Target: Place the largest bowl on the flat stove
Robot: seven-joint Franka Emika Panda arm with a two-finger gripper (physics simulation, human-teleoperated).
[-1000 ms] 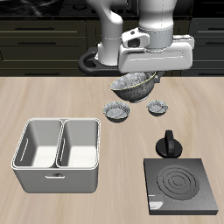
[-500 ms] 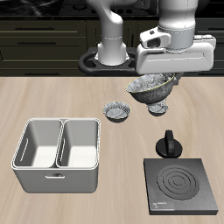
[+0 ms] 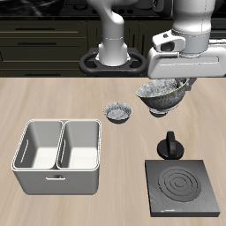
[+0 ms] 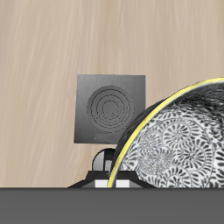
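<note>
i've got the largest bowl (image 3: pixel 161 92) up in the air, off the table (image 3: pixel 53 99), tilted a bit. the gripper (image 3: pixel 173 85) is clamped on its rim; the fingers are mostly hidden behind the gripper body, so i read the grip from the bowl hanging there.

the bowl is over the back of the table, farther back than the flat stove (image 3: pixel 183 187). the stove sits by the table's front edge, knob (image 3: pixel 169 145) on its back side, burner rings bare. from the wrist view the stove (image 4: pixel 110 108) is square on bare wood with open table on the sides that show, and the bowl's rim (image 4: pixel 149 115) is just beside one stove corner in the frame.

a smaller bowl (image 3: pixel 117 112) stands on the table beside the lifted one, apart from it. the metal bin (image 3: pixel 58 154) is near the front edge, well apart from the stove, open table between them.
</note>
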